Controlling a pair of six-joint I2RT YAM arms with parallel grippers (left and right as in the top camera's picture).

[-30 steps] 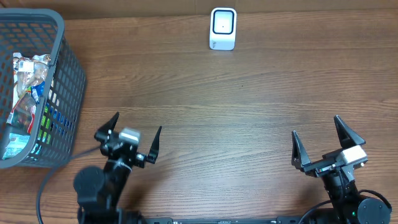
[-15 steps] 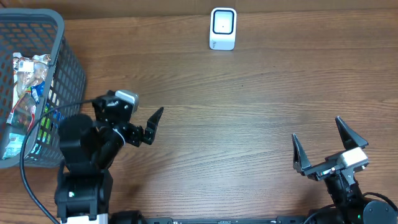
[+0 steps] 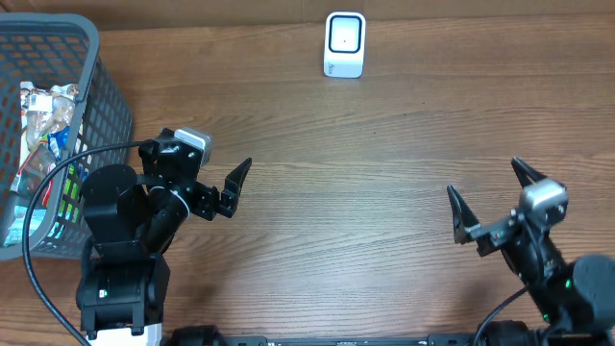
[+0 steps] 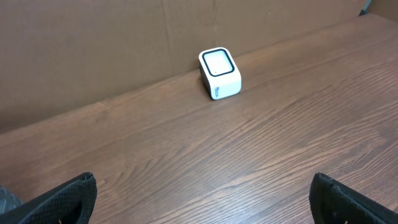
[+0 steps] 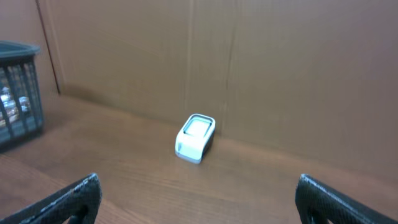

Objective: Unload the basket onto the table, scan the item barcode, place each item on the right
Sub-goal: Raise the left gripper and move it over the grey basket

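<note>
- Wood-grain table top (image 3: 384, 144) carries the work area. A brown wall panel (image 4: 93, 43) stands behind its far edge in both wrist views.
- The white barcode scanner (image 3: 345, 44) stands at the far edge of the table, near the centre. Its dark-framed window is visible from above. It also appears in the left wrist view (image 4: 220, 73) and the right wrist view (image 5: 195, 138).
- The grey plastic basket (image 3: 106, 125) occupies the far left corner, and its end shows at the left of the right wrist view (image 5: 18, 93).
- The packaged items (image 3: 38, 144) lie inside the basket, well apart from the scanner. No barcode can be made out on them.
- The left gripper (image 3: 192, 168) is just beside the right wall of the basket. Its jaws are spread wide with nothing between them. In the left wrist view (image 4: 208, 205) the fingertips (image 4: 68, 199) sit at the lower corners, with the scanner ahead between them.
- The right gripper (image 3: 482, 178) is at the near right of the table, well apart from the basket. Its jaws are also spread wide and hold nothing. The right wrist view (image 5: 199, 202) shows bare wood between its fingers.
- A black cable (image 3: 58, 178) loops from the left arm across the near corner of the basket.
</note>
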